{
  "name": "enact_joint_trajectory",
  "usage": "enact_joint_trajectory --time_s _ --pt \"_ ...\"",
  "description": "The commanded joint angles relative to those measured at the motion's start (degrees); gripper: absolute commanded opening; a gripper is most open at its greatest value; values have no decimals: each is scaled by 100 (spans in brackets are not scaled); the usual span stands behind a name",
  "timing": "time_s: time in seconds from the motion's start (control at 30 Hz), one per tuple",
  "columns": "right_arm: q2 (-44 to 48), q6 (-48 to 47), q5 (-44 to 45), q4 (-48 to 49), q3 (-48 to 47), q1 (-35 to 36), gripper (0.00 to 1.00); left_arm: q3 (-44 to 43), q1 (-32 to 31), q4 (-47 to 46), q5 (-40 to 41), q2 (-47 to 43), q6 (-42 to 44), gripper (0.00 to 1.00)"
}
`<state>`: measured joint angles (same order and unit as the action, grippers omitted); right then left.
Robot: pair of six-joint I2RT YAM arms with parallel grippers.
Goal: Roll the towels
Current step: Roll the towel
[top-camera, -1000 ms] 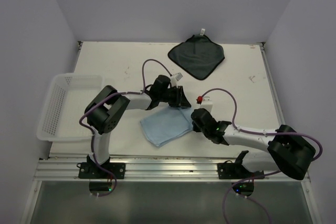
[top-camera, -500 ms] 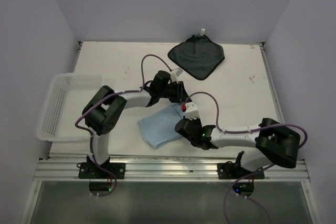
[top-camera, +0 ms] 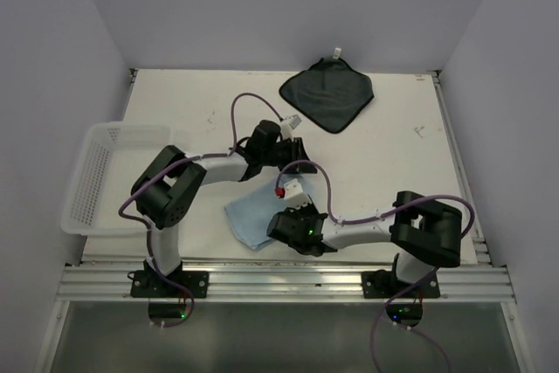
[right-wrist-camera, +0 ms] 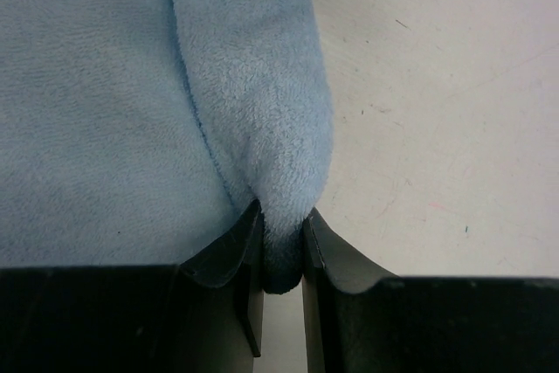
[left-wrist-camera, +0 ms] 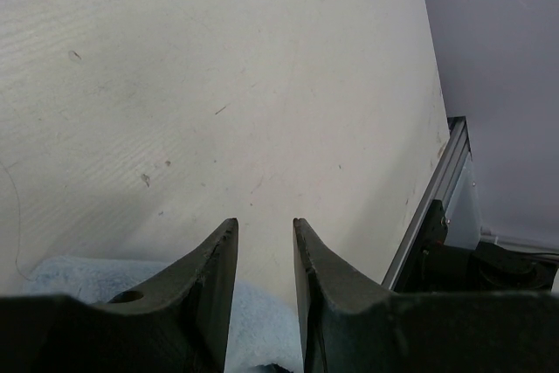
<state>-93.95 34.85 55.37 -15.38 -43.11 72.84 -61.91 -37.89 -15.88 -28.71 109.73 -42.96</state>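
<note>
Top external | 2 towels [top-camera: 327, 93] | 1 basket [top-camera: 80, 188] | right tool [right-wrist-camera: 281, 216] pinches blue towel [top-camera: 244, 216] | left tool [left-wrist-camera: 264, 226] parted

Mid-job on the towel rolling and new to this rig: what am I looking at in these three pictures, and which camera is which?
Two robot arms are bolted at the near edge of a white table. The wide picture looks down from above and behind; the other two come from a camera on each wrist, showing that arm's own fingers. On the table: a blue towel near the arms, a dark towel at the far side, a white basket at the left. The right arm's fingers pinch a fold of the blue towel. The left arm's fingers stand open over its edge, holding nothing.
</note>
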Motion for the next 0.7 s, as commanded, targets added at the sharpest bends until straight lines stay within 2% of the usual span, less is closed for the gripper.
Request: enact_joint_trajectory --time_s 0.0,0.23,0.67 --pt "-228 127 298 -378 -250 151 0 179 45 -345 -21 -330 -107 35" --pt "-835 241 702 -1133 -795 415 0 416 27 -486 -29 -470 -222 35" --pt "-1143 31 659 -1460 -1068 556 0 917 -43 -592 32 -628 -178 35"
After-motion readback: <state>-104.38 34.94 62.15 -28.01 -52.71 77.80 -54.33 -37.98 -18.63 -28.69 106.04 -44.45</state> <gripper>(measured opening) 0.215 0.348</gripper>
